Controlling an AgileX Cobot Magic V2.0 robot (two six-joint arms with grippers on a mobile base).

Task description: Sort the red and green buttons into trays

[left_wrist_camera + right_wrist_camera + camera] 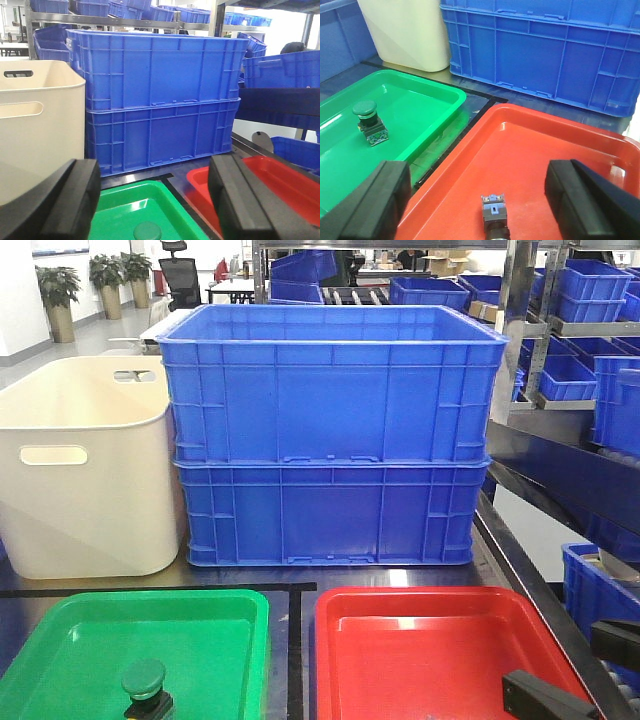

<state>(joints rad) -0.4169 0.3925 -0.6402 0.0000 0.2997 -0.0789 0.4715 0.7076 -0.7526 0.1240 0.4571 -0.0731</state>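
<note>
Basically, right hand (475,200) is spread, holding nothing, held up short of the tipped-over button (494,215) lying in the red tray (545,145), body pointing away.

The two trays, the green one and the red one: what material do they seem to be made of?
Both look like moulded plastic with a glossy finish. The green tray shows bright reflections on its floor and a smooth rounded rim. The red tray has the same soft shine and rounded corners. The blue crates behind seem to be plastic too, but duller, with moulded ribs.
</note>
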